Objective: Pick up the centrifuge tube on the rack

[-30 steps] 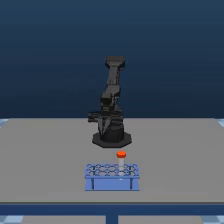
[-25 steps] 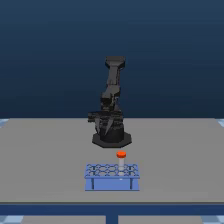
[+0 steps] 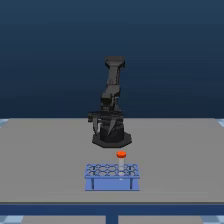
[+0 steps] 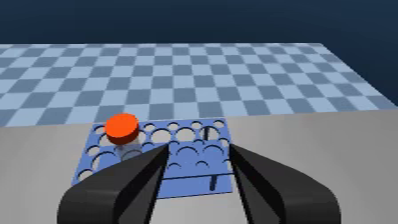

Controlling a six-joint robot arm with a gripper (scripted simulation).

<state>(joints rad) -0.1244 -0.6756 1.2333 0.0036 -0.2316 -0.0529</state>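
The gripper (image 4: 197,160) hangs with its two dark fingers (image 4: 133,182) apart and nothing between them, pointed down toward the rack (image 4: 191,172) but off to one side of the target. The centrifuge tube (image 4: 122,127) stands upright in a hole near one corner of the light-blue rack, orange-red cap topmost, apart from the fingers. The rack sits on the grey tabletop (image 3: 45,150) in front of the arm's base (image 3: 111,137). To do this well, I would centre the opening over the cap first, then descend straight so the fingers straddle the tube without nudging the rack.

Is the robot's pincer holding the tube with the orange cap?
No, the open black pincer is apart from the orange-capped pale tube, which stands in the light-blue rack.
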